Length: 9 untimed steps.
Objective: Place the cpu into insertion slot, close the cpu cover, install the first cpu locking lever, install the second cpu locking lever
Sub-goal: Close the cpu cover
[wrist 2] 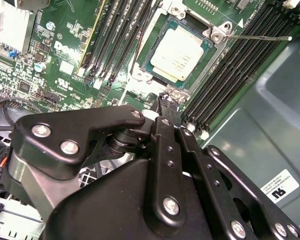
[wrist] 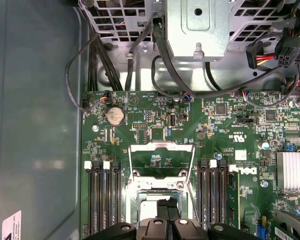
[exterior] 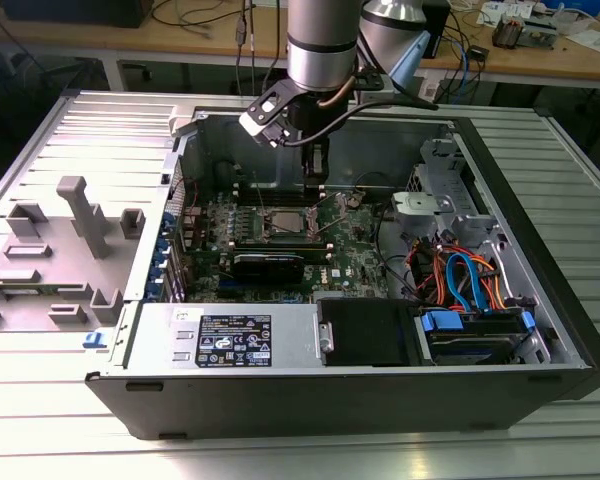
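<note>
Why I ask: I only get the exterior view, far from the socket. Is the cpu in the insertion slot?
Observer: Yes; in the second wrist view the cpu lies flat in the insertion slot.
Operator: Is the cpu cover shut?
Observer: No; in the first wrist view the cpu cover stands raised, board showing through its window.
Operator: And the hand?
Observer: It hovers by the slot's rim, off the cpu's metal top.

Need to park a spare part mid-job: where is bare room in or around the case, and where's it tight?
Free: the ribbed tabletop in the exterior view's foreground, before the case; the labelled silver box beside the black bay. Crowded: the insertion slot by the gripper, and the orange and blue cables.
</note>
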{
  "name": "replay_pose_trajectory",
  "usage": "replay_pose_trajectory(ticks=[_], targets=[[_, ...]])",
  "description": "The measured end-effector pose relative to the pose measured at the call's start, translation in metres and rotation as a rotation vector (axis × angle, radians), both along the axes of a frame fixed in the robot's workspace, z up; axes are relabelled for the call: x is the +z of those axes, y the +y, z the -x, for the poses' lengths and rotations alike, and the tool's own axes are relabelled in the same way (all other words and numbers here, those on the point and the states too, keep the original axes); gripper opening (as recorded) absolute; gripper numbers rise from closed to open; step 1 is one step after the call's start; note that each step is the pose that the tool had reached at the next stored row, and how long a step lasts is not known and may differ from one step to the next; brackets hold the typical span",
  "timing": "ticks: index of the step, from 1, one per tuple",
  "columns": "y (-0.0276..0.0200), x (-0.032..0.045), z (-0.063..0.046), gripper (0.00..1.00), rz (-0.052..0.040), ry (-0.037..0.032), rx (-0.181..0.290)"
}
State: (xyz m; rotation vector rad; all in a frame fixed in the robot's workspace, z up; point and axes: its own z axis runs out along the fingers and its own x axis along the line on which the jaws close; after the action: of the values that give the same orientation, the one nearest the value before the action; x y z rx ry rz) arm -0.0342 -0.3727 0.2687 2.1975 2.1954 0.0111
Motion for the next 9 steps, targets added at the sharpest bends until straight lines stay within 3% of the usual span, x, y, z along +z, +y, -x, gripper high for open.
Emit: replay_pose_trajectory(ticks=[9], targets=[[0.0000, 0.0000, -0.0035, 0.11, 0.0000, 0.0000, 0.000]])
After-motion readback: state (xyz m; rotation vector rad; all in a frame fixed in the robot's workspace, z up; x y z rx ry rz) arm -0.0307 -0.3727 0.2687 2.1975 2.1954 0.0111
